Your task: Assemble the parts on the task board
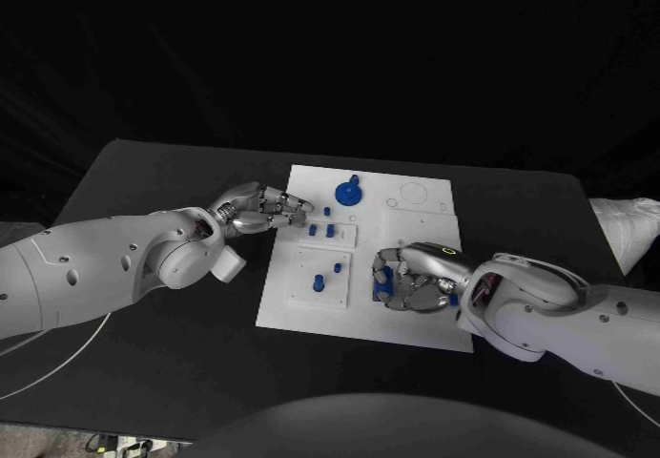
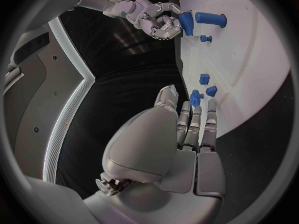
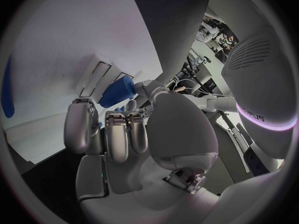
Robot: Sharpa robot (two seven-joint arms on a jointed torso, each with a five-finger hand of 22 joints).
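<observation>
You get a dim scene: the room behind the surface point(image 1: 165, 172) falls to black, while the board point(image 1: 413, 324) stands out bright and nearly washed out. Soft highlights sit on both arms. Your wrist pictures bend straight edges hard toward the rim, and a purple light strip glows beside the right hand point(image 3: 134, 134).

A black surface point(image 1: 152, 181) carries a white task board point(image 1: 426, 205) lying flat near its middle. At the right edge, something pale and crumpled point(image 1: 630, 229), possibly cloth, appears to rest just beyond the surface.
</observation>
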